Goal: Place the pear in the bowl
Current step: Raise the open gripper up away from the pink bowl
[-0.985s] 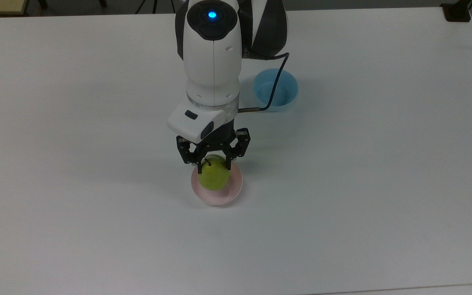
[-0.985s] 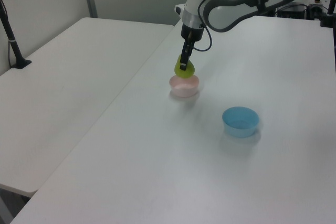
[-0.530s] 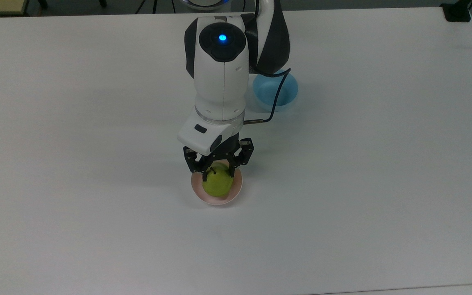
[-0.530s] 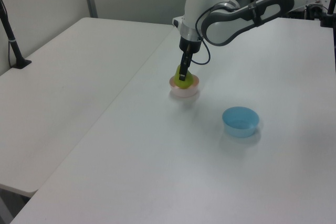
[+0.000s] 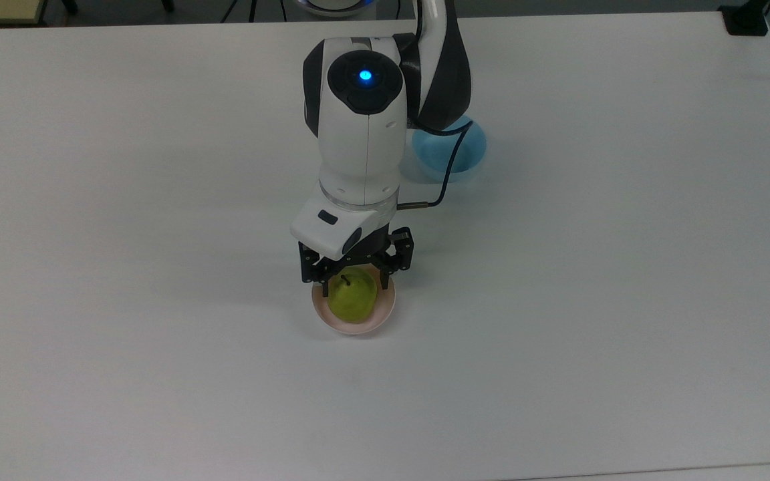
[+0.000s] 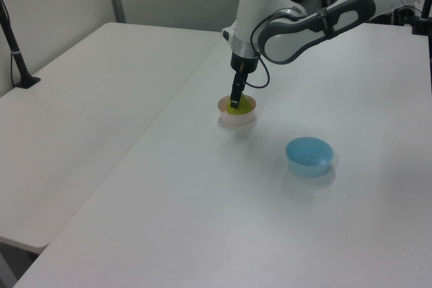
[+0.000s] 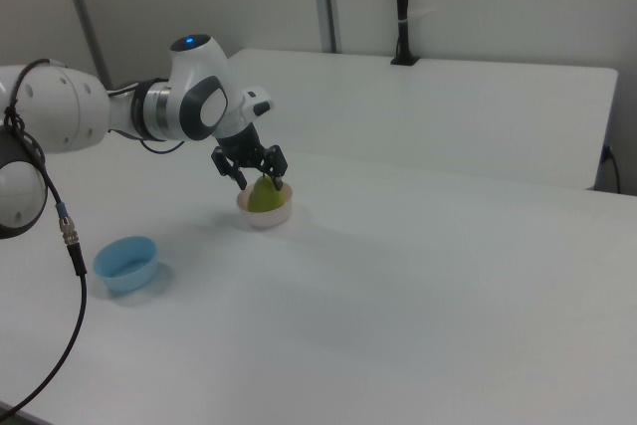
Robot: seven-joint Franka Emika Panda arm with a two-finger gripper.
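Observation:
The yellow-green pear (image 5: 353,297) rests inside the pale pink bowl (image 5: 358,329) near the middle of the white table, its dark stem pointing up. My gripper (image 5: 354,280) hangs straight down over the bowl, fingers slightly parted on either side of the pear's upper half, open. In the left view the pear (image 6: 240,106) sits low in the bowl (image 6: 236,118) under the gripper (image 6: 234,102). The right view has the pear (image 7: 263,199) in the bowl (image 7: 267,217) with the gripper (image 7: 259,182) straddling its top.
A light blue bowl (image 5: 465,157) stands behind the arm, partly covered by it and its cable; it is also in the left view (image 6: 309,156). A second white table (image 6: 81,112) adjoins on the left view's left. A black post (image 6: 17,59) stands there.
The arm came down and lowered the pear from above the rim into the pink bowl. The fingers have since spread a little off the pear's sides.

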